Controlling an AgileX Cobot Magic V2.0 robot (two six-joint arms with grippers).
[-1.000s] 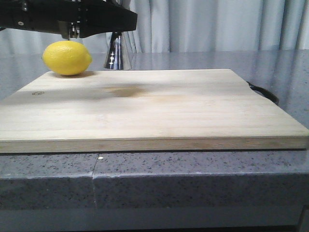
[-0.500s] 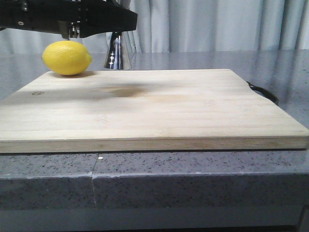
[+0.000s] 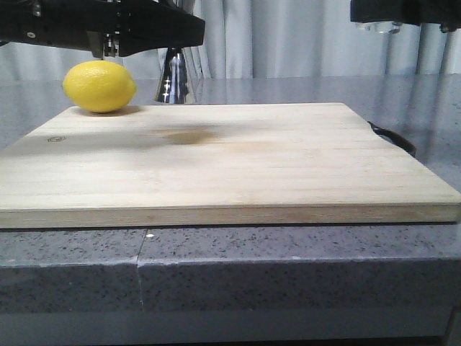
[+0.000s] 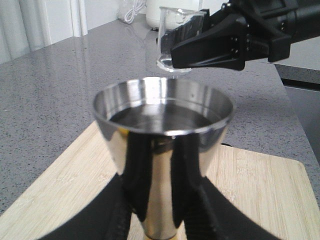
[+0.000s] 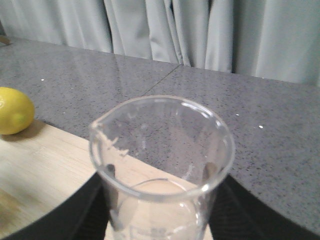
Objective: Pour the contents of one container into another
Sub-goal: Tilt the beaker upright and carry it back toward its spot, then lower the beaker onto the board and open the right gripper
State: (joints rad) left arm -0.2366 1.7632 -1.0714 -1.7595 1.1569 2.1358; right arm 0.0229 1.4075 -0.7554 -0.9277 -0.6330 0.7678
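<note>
From my seat I take the cutting board point(image 3: 230, 162) as my landmark. At its far left corner a lemon point(image 3: 99, 86) rests on the wood, right beneath my left gripper point(image 4: 155, 220). Those jaws pinch the steel jigger point(image 4: 162, 145) at its narrow middle, holding it upright; in the front view the jigger point(image 3: 171, 76) hangs just right of the lemon, above the board's back edge, its upper part hidden behind the arm. The left wrist view shows liquid inside the cup. Farther right, high above the board's far right side, my right gripper point(image 3: 392, 13) carries the glass beaker point(image 5: 160, 165), fingers pressed on both sides of the glass. The beaker stands upright, lip toward the lemon, well apart from the jigger. Below it, a dark handle point(image 3: 392, 137) pokes out past the board's right edge on the grey countertop point(image 3: 288, 259).
</note>
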